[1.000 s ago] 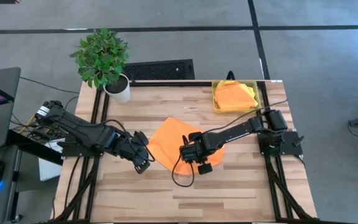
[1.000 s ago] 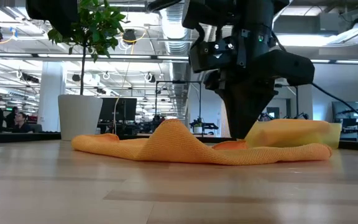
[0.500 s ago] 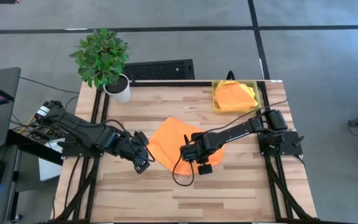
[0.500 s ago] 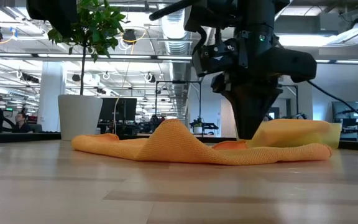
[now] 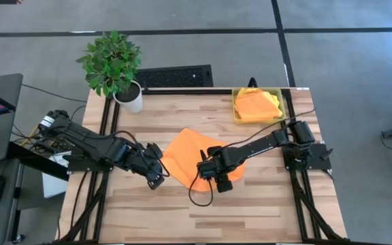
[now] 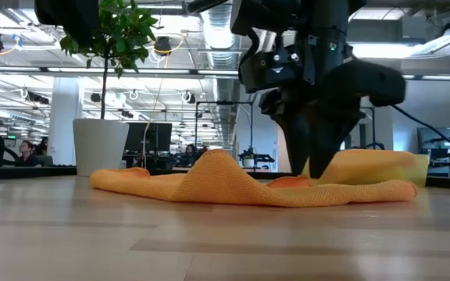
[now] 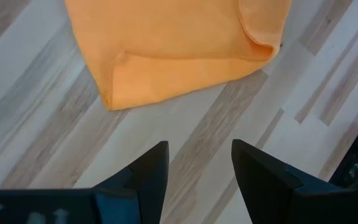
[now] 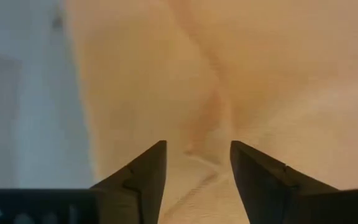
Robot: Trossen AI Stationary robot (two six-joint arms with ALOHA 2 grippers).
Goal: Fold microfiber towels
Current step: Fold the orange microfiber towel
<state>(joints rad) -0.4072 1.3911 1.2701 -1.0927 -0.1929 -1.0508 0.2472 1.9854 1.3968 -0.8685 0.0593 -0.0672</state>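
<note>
right gripper [image 5: 211,174] has crept a touch toward the left arm since a second ago and tilted slightly, its fingers now leaning at a new angle in the low view; nothing else on the table has budged. it hangs low over the near edge of the orange towel [image 5: 194,153], which lies rumpled in the middle of the table [image 5: 264,211] with a soft hump rising in it. from its own wrist camera the two fingers [image 8: 143,173] stand apart with cloth filling the gap, nothing pinched that i can see. the left gripper [image 5: 156,178] waits just beside the towel's left corner, fingers spread and empty, bare wood under them.

more towels, orange with a yellow one showing, sit in the yellow bin [image 5: 237,107] at the far right corner, opposite the potted plant [image 5: 114,64] end of the table.

looks to me like the first fold is only being set up: the right arm is picking its grip. next it needs to drop onto the edge, close, and carry that side over, probably with the left taking the other corner.
</note>
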